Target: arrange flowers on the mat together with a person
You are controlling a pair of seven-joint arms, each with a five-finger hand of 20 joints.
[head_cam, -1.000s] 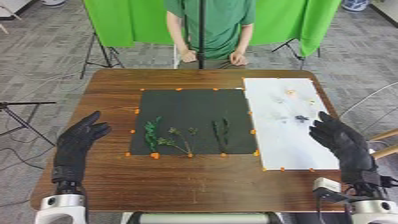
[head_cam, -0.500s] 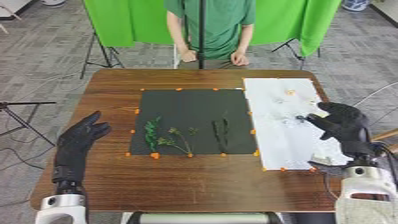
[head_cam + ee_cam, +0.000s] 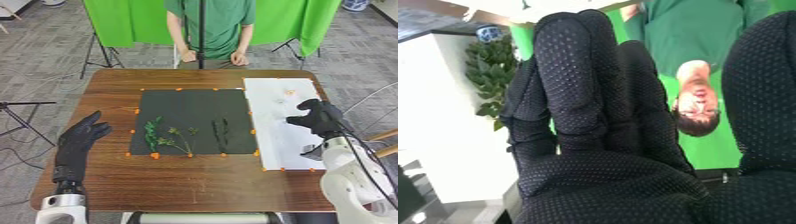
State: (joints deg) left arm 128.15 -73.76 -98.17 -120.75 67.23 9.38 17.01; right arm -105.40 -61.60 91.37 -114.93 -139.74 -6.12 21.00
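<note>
Because blooms (image 3: 290,92) lie at twelve o'clock on the sheet (image 3: 282,147), the right hand (image 3: 315,119) hangs near, thumb (image 3: 764,85) parted from fingers (image 3: 571,75), presumably for grasping. Stems (image 3: 151,133), six o'clock on the mat (image 3: 191,107): likely base.

On the table (image 3: 178,185), the mat (image 3: 191,107) is lying left of the sheet (image 3: 282,137). On the mat's near half, a branching stem (image 3: 185,144) is lying between a leafy sprig (image 3: 151,132), left, and a long-leaved sprig (image 3: 219,134), right.
</note>
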